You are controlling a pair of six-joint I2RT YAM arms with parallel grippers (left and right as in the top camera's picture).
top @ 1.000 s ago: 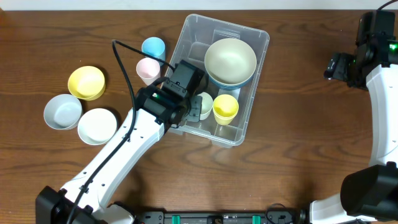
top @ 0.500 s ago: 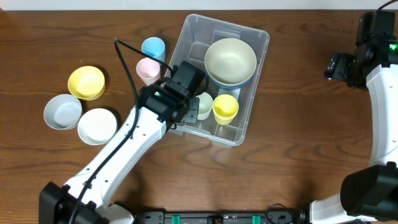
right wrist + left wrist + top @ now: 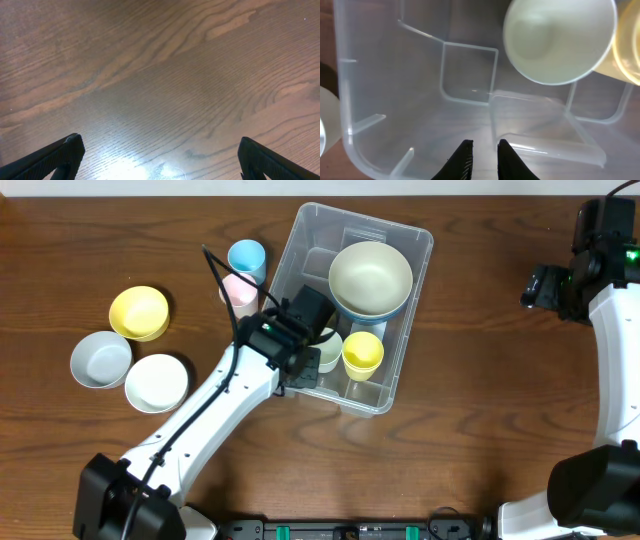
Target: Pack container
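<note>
The clear plastic container (image 3: 421, 242) stands at the table's back middle. It holds a large beige bowl (image 3: 370, 275) stacked on a blue one, a yellow cup (image 3: 362, 353) and a pale green cup (image 3: 329, 343). My left gripper (image 3: 306, 363) hangs over the container's near left part, next to the pale green cup. In the left wrist view its fingers (image 3: 483, 148) are nearly together with nothing between them, above the container's bare base (image 3: 470, 90). The pale green cup (image 3: 557, 40) lies ahead of them. My right gripper (image 3: 157, 150) is wide open over bare wood.
Left of the container stand a blue cup (image 3: 246, 256) and a pink cup (image 3: 236, 288), partly behind my left arm. Further left are a yellow bowl (image 3: 138, 312), a grey bowl (image 3: 100, 358) and a white bowl (image 3: 156, 381). The right arm (image 3: 560, 285) is at the far right.
My left gripper has shifted slightly towards the front, nearer the container's near edge. The cups and bowls have not moved. The right arm is still.
</note>
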